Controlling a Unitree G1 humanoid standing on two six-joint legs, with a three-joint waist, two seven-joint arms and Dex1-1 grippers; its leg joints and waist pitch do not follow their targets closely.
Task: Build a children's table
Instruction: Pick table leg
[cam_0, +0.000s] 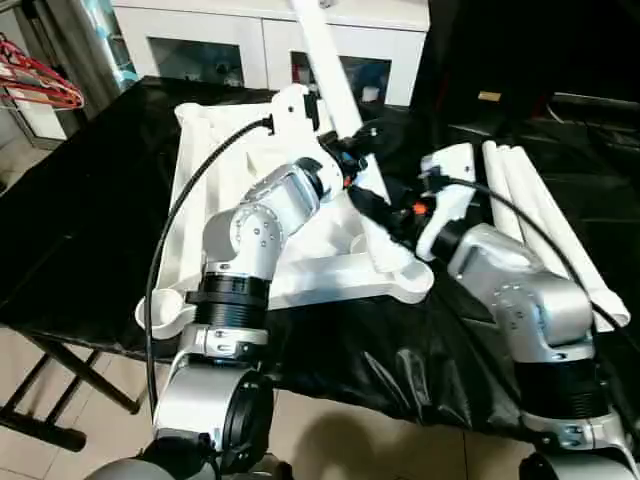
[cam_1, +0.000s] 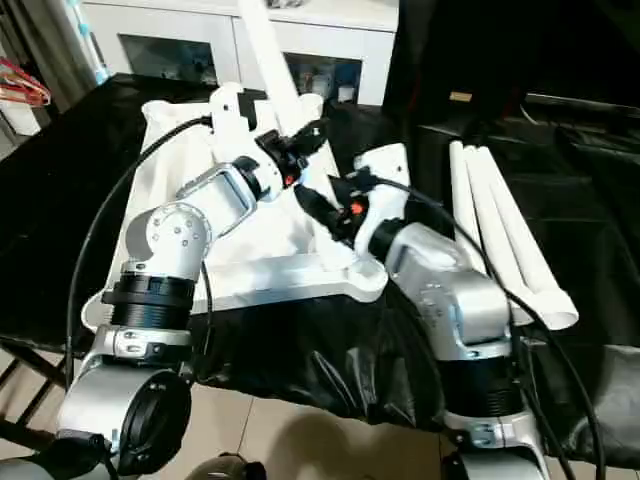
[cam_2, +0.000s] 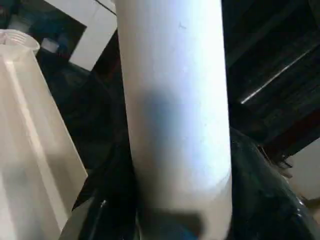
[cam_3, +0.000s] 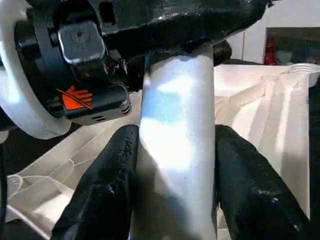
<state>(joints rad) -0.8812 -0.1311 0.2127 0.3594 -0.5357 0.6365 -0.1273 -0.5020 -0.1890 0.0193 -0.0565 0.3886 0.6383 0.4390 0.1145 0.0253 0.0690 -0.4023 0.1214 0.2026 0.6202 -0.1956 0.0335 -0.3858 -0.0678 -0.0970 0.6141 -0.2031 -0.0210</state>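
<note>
The white table top (cam_0: 320, 275) lies underside up on the black cloth. One white leg (cam_0: 325, 55) rises at a slant from the near right corner socket (cam_0: 405, 272). My left gripper (cam_0: 352, 140) is closing round this leg partway up, and the leg (cam_2: 175, 100) looms large in the left wrist view. Lower down, my right gripper (cam_0: 385, 212) is shut on the same leg (cam_3: 175, 125), one black finger (cam_3: 107, 190) on each side of the tube. The left gripper's black body crosses the leg just above them.
Three spare white legs (cam_0: 545, 215) lie side by side on the cloth to the right. A white glass-door cabinet (cam_0: 230, 45) stands behind the table. Red hangers (cam_0: 35, 85) hang at far left. The cloth-covered table's front edge (cam_0: 400, 400) is close to my body.
</note>
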